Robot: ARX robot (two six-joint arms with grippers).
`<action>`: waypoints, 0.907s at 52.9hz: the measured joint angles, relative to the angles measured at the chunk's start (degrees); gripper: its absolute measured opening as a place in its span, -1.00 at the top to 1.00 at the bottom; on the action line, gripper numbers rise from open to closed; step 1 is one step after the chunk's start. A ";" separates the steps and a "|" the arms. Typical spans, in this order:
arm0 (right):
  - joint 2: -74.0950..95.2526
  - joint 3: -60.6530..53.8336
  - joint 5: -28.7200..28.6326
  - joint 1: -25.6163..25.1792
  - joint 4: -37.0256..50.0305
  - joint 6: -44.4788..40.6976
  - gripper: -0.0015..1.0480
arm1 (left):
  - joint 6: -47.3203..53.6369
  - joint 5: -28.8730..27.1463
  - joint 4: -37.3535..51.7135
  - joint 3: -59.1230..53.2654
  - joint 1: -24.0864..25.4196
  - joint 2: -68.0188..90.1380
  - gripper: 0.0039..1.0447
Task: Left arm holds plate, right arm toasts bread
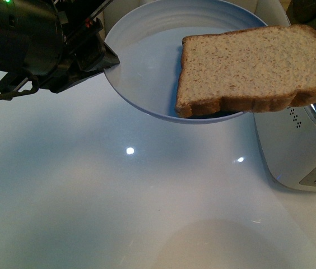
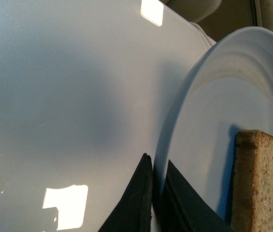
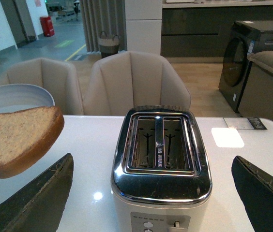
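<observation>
The left arm point(image 1: 23, 39) holds the pale blue-white plate point(image 1: 147, 61) in the air above the white table, tilted. My left gripper point(image 2: 158, 166) is shut on the plate's point(image 2: 223, 106) rim, one dark finger point(image 2: 136, 198) on each face. The bread point(image 1: 253, 67), a brown-crusted slice, lies on the plate and hangs well past its rim towards the toaster point(image 1: 298, 151). My right gripper point(image 3: 152, 159) stands open, its fingers point(image 3: 44, 198) wide apart either side of the toaster point(image 3: 160, 183), holding nothing. The bread point(image 3: 15, 140) and plate point(image 3: 10, 96) show beside it.
The silver two-slot toaster has empty slots and stands on the glossy white table point(image 1: 119, 196). Beige chairs point(image 3: 136, 82) stand behind the table's far edge. A washing machine point(image 3: 252, 53) is further back.
</observation>
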 joint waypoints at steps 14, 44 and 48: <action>18.78 6.58 -14.40 -1.40 -11.32 -8.70 -0.83 | 0.00 0.09 0.00 0.02 -0.15 -0.07 0.94; 57.77 20.68 -6.34 14.43 18.62 30.53 -0.83 | 0.00 -0.02 0.00 0.02 -0.15 -0.07 0.94; 60.48 20.72 -5.16 15.63 19.69 33.70 -0.83 | 0.00 -0.02 0.00 0.02 -0.15 -0.07 0.94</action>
